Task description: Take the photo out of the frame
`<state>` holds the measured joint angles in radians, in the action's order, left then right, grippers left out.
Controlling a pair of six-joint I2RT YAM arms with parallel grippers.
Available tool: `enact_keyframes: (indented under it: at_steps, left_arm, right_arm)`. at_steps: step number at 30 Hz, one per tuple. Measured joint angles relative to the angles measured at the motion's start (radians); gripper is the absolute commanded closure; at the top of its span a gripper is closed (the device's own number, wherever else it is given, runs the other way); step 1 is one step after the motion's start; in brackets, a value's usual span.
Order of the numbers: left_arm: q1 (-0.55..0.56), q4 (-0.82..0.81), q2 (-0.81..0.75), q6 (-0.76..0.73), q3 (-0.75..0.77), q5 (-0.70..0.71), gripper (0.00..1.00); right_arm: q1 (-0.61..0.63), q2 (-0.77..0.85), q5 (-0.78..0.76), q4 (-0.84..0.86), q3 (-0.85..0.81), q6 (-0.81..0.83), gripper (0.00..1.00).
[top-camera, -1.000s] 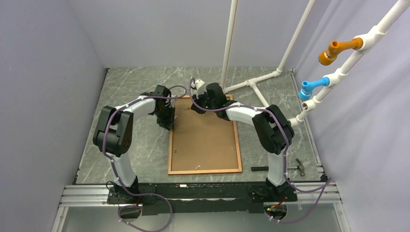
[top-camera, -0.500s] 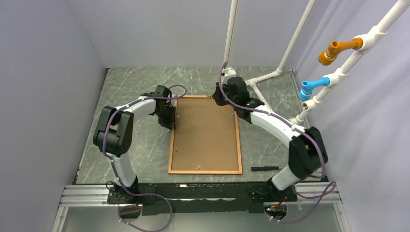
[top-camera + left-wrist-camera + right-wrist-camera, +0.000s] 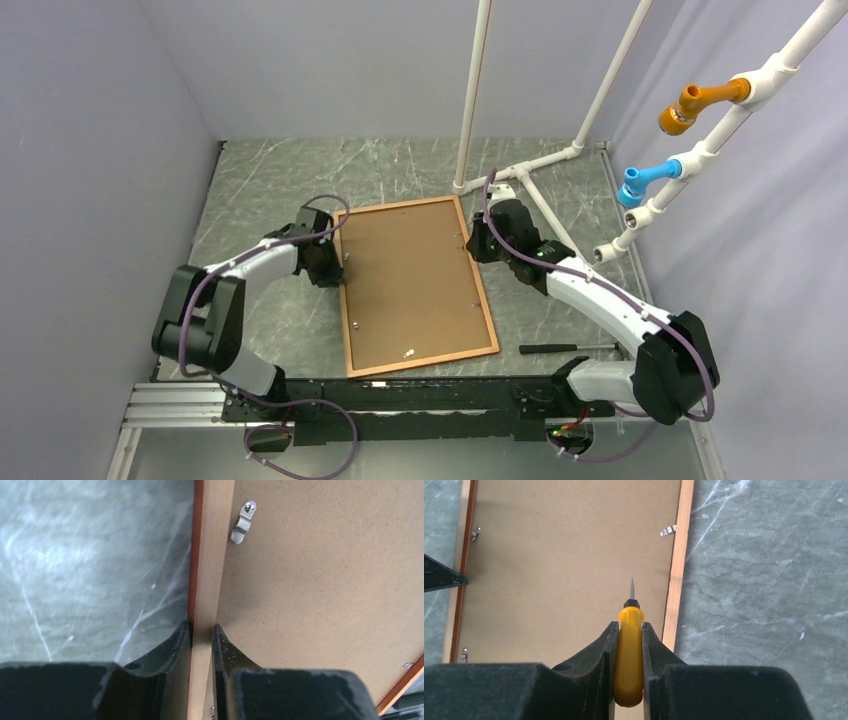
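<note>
The frame lies face down and slightly askew on the marble table. The photo sits inside it, showing only its plain brown board back. My left gripper is shut on the frame's left rail, one finger outside it and one over the board. A metal clip sits just ahead on that rail. At the frame's right rail, my right gripper is shut on a yellow-handled screwdriver. Its tip points out over the board, short of another clip.
A black-handled tool lies on the table near the frame's near right corner, partly under my right arm. White pipes stand at the back right, with an orange fitting and a blue one. Grey walls close in both sides.
The frame has turned, its far end shifting left. My left arm has shifted a little, still on the left rail. My right arm has swung from the frame's far edge round to its right rail.
</note>
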<state>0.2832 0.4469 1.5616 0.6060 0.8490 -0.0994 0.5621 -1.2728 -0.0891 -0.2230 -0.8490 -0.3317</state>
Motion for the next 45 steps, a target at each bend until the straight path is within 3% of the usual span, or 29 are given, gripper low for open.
enact_keyframes:
  at_steps: [10,11,13,14,16,23,28,33,36,41,45]
  left_arm:
    - [-0.011,-0.119,-0.233,0.261,-0.246,0.009,0.99]
    - [-0.011,-0.123,-0.243,0.275,-0.256,0.0,0.91]
    - [-0.011,-0.124,-0.26,0.288,-0.272,-0.016,0.6]
    - [-0.014,-0.114,-0.27,0.286,-0.274,-0.02,0.5]
    - [-0.028,-0.072,-0.277,0.27,-0.266,-0.04,0.41]
    - [-0.116,0.09,-0.158,0.054,0.002,-0.088,0.27]
    - [-0.131,0.126,-0.051,-0.164,0.209,-0.088,0.24]
    - [-0.131,0.178,0.161,-0.449,0.489,-0.083,0.25]
    - [-0.131,0.177,0.286,-0.611,0.612,-0.079,0.17]
    - [-0.114,0.203,0.428,-0.798,0.712,-0.104,0.18]
    - [-0.092,0.217,0.511,-0.88,0.788,-0.129,0.23]
  right_arm:
    - [0.055,0.116,-0.013,-0.043,0.103,-0.063,1.0]
    - [0.055,0.117,-0.017,-0.049,0.108,-0.068,1.0]
    - [0.055,0.117,-0.026,-0.058,0.116,-0.077,1.0]
    - [0.055,0.117,-0.03,-0.063,0.117,-0.08,1.0]
    - [0.055,0.117,-0.033,-0.065,0.117,-0.082,1.0]
    - [0.055,0.117,-0.033,-0.064,0.117,-0.083,1.0]
    - [0.055,0.117,-0.032,-0.058,0.117,-0.084,1.0]
    - [0.055,0.117,-0.013,-0.045,0.12,-0.081,1.0]
    - [0.055,0.124,-0.005,-0.046,0.122,-0.079,1.0]
    - [0.055,0.163,0.005,-0.049,0.123,-0.064,1.0]
    - [0.055,0.204,0.005,-0.069,0.123,-0.052,1.0]
